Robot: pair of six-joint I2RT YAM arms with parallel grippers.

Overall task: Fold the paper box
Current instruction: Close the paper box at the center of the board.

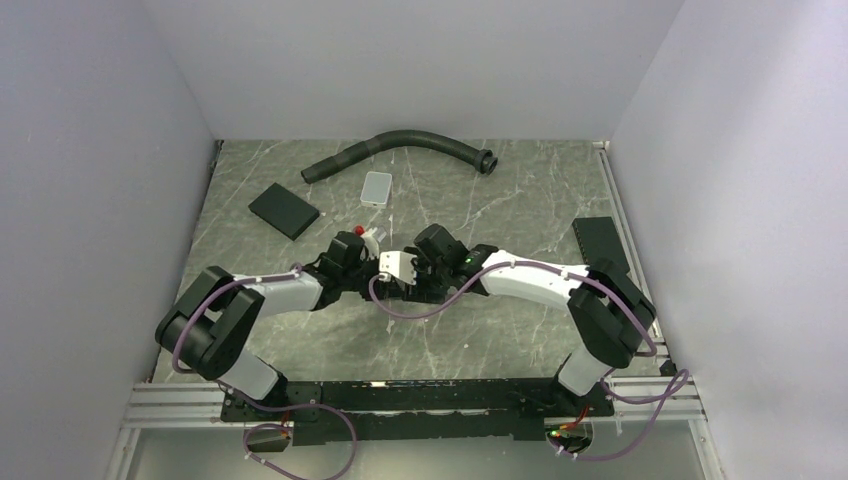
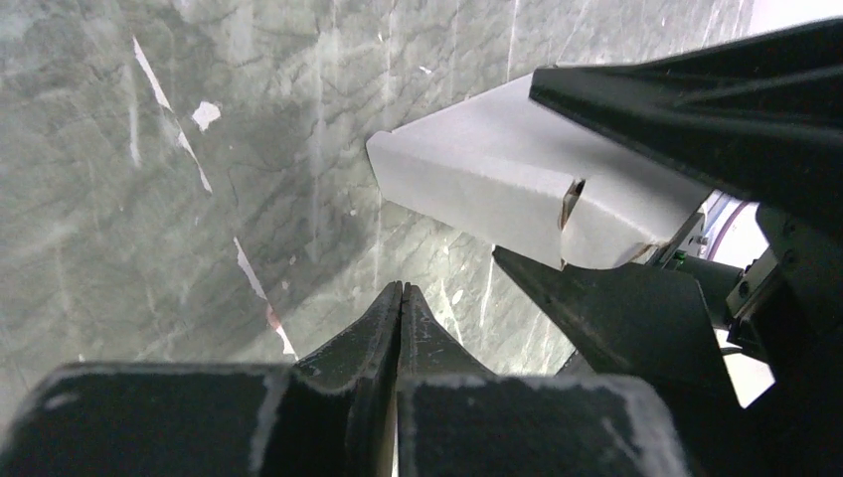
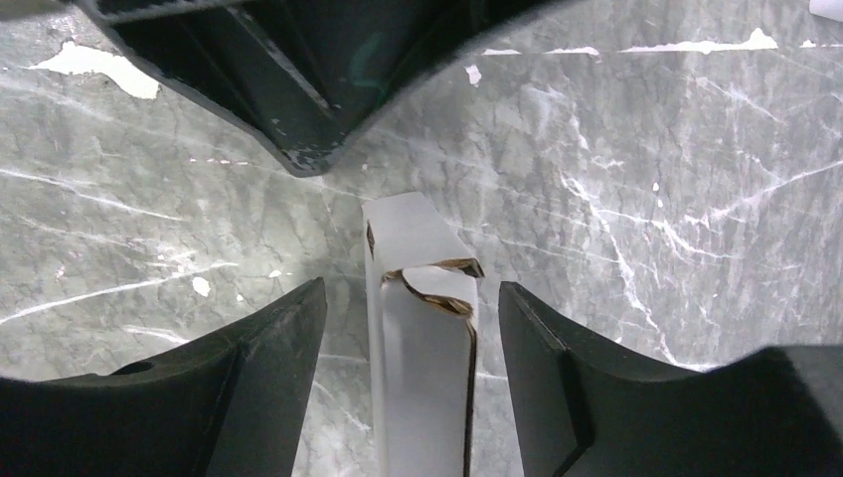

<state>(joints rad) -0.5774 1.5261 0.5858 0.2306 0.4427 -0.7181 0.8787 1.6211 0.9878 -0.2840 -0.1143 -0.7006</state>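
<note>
The paper box (image 1: pixel 397 266), a slim white carton with a tucked end flap, sits at mid-table between the two grippers. In the right wrist view the box (image 3: pixel 422 348) stands between the fingers of my right gripper (image 3: pixel 410 288). That gripper is open, with a gap on each side of the carton. My left gripper (image 2: pixel 401 288) is shut with nothing in it, its tips just short of the box (image 2: pixel 497 179). The right gripper's black fingers (image 2: pixel 616 308) frame the carton on the left and right. From above, the left gripper (image 1: pixel 368 262) and right gripper (image 1: pixel 418 270) meet at the box.
A black corrugated hose (image 1: pixel 400 145) curves along the back. A light grey rounded tile (image 1: pixel 377 187) and a black flat pad (image 1: pixel 284 210) lie behind the arms. Another black pad (image 1: pixel 600 240) lies at the right edge beside a metal rail.
</note>
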